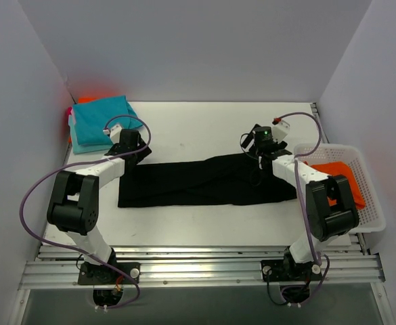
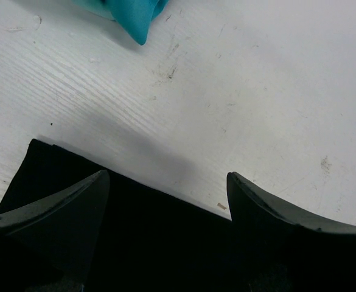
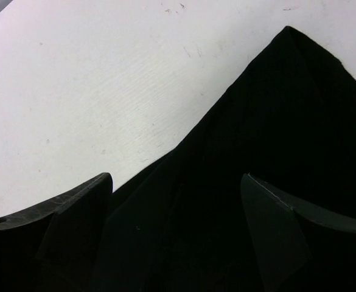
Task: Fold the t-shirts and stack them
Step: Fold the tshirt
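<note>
Black t-shirt [image 1: 204, 181] lies flat as a long strip across the table [image 1: 198, 128]. Left gripper [image 2: 168, 176] and right gripper [image 3: 178, 176] each sit over one far corner of it, fingers spread wide apart.

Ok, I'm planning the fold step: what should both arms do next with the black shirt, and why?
Probably lower both and close. The left gripper and right gripper are open, each poised over the far edge of the black t-shirt near one end; it lies in a long flat strip, and neither has pinched cloth yet.
</note>
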`<state>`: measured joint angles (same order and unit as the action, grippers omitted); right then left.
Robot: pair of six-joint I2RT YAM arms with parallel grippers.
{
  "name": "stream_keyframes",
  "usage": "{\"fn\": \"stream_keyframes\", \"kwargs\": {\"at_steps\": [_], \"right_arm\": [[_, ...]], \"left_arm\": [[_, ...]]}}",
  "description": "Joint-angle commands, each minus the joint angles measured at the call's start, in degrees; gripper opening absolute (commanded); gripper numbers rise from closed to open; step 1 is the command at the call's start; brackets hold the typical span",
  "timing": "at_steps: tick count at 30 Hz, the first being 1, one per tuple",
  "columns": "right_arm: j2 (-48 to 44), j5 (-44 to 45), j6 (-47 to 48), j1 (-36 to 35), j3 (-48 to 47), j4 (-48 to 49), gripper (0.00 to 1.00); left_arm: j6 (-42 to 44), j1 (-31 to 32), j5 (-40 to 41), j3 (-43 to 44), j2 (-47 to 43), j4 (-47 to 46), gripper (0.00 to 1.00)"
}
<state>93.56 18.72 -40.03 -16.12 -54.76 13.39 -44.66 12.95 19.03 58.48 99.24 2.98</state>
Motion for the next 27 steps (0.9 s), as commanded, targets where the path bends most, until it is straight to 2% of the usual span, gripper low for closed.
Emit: {"fn": "stream_keyframes", "kwargs": {"at_steps": [1,6,15,20,24,25,27], "right_arm": [[-2.7,3.3,0.4,-0.1,0.5,-3.4,0.82],[-2.9,3.3,0.7,-0.5,1.7,-3.7,0.82],[2.9,2.7,0.8,-2.1,-0.6,-3.8,0.80],[4.5,3.1,0.8,-2.9,-0.4,-3.6,0.73],[5.5,3.5,0.7,-3.1,-0.3,-3.8,0.60],[5.5,3.7,0.7,-3.2,-0.3,-3.9,0.52],[5.4,4.5,0.4,-3.3,-0.3,-4.0,0.42]], "left_arm": [[1.0,-0.3,-0.8,2.4,0.2,-3.7,0.86],[1.0,-0.3,-1.4,2.4,0.6,-4.1,0.86],[1.0,-0.5,-2.2,2.6,2.4,-5.1,0.86],[1.0,-1.3,-3.2,2.1,3.1,-6.1,0.86],[0.8,-1.7,-4.0,1.8,3.9,-7.0,0.86],[0.8,-1.9,-4.2,1.9,4.1,-7.2,0.86],[0.8,-2.1,-4.5,1.9,4.6,-7.3,0.86]]}}
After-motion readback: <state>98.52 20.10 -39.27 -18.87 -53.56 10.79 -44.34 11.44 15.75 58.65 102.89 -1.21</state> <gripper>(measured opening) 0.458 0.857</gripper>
